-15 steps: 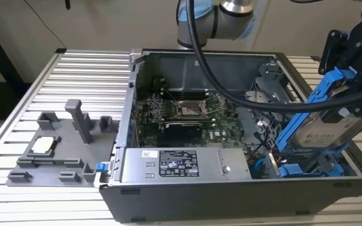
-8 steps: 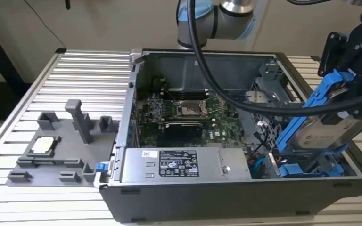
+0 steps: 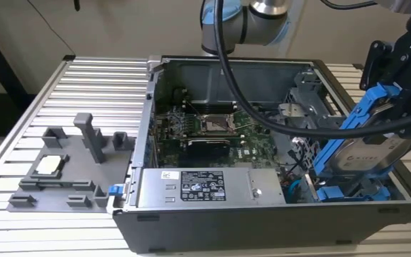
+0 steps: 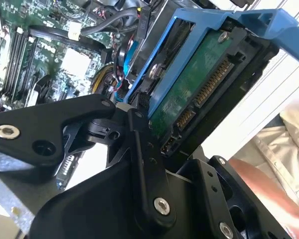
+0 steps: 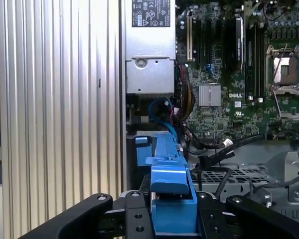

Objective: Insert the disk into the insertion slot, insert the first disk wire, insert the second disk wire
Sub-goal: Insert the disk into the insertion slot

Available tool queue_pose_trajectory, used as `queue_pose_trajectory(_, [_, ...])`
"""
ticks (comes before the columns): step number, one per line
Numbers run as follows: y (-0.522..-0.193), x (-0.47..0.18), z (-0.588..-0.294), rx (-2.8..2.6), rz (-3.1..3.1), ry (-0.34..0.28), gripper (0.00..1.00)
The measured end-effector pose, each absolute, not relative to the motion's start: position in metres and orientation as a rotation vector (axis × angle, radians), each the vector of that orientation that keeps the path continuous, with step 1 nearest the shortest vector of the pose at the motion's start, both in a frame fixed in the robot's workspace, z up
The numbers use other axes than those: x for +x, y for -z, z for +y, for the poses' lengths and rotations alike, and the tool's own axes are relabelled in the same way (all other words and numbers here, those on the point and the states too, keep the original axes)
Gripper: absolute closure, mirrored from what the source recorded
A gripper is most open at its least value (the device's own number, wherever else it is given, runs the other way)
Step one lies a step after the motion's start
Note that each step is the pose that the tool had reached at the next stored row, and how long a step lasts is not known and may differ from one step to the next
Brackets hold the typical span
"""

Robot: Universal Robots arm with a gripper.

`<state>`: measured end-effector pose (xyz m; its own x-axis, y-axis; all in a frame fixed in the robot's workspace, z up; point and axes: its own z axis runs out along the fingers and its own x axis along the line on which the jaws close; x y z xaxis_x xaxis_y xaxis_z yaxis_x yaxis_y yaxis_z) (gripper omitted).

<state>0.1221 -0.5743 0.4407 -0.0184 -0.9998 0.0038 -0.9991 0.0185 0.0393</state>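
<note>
My gripper (image 3: 393,104) is shut on the disk (image 3: 368,155), a silver-grey drive in a bright blue carrier (image 3: 348,126). The disk is tilted steeply at the exterior view's right side of the open computer case. Its lower end reaches the insertion slot (image 3: 352,193), a blue-railed bay in the grey drive cage. In the second wrist view the disk's green underside (image 4: 199,84) and connector sit between the black fingers (image 4: 139,144). The first wrist view shows the carrier (image 5: 170,169) edge-on above the dark bay (image 5: 137,164). A blue wire (image 5: 159,112) lies loose beside the bay.
The grey power-supply box (image 3: 195,187) lies along the case front, with the green board (image 3: 252,142) and its processor socket (image 3: 216,124) behind it. The arm's black cable (image 3: 263,115) crosses the case. A grey fixture (image 3: 62,171) rests on the slatted table (image 3: 84,85).
</note>
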Motion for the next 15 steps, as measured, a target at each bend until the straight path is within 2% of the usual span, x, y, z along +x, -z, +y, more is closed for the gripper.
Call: queue_pose_trajectory(15, [-0.426, 0.124, -0.575, 2.184, -2.224, 0.031, 0.67])
